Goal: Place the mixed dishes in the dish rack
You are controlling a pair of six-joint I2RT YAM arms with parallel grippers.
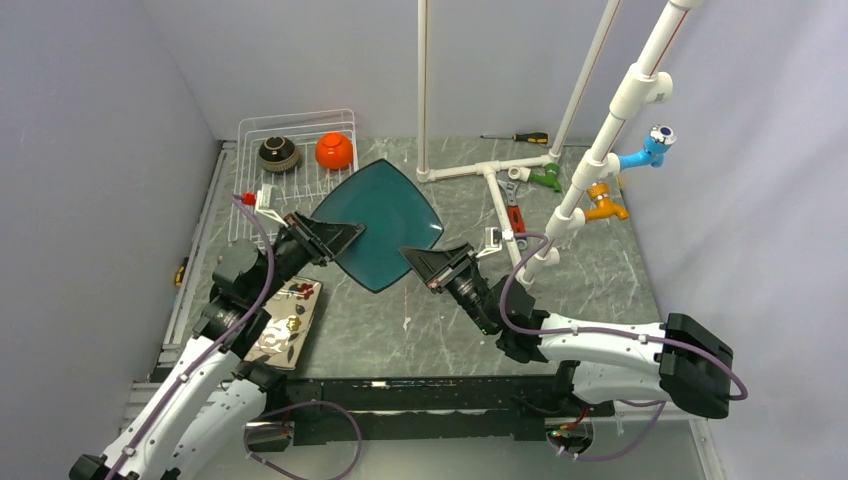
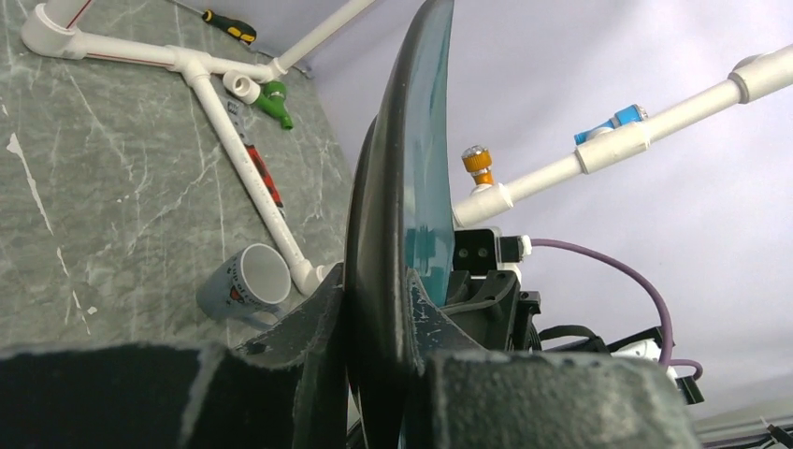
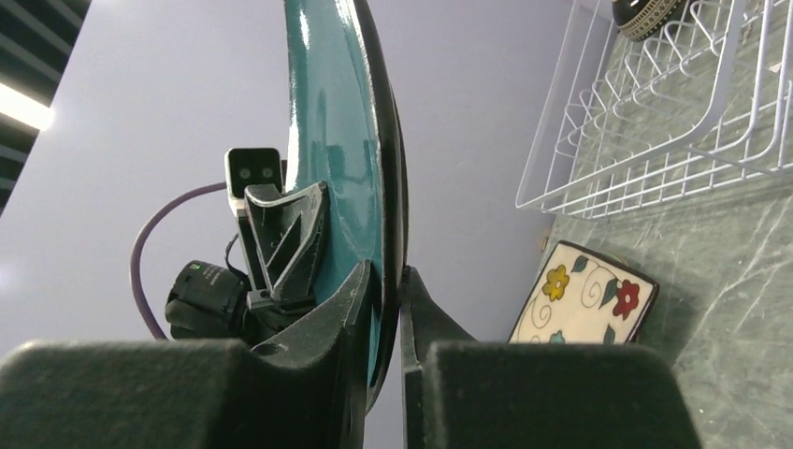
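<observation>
Pale lilac walls [image 1: 100, 150] enclose a grey-green marbled table [image 1: 420, 340] (white-veined), evenly lit.

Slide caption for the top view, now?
Left gripper and right gripper clamp the teal plate by opposite edges beside the dish rack holding a brown bowl and orange bowl.

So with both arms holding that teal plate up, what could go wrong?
The left tool and right tool pinch the teal plate only at its edges; if the arms move out of step it may slip and drop. Swinging into the dish rack, it could knock the orange bowl or the brown bowl sitting there.
</observation>
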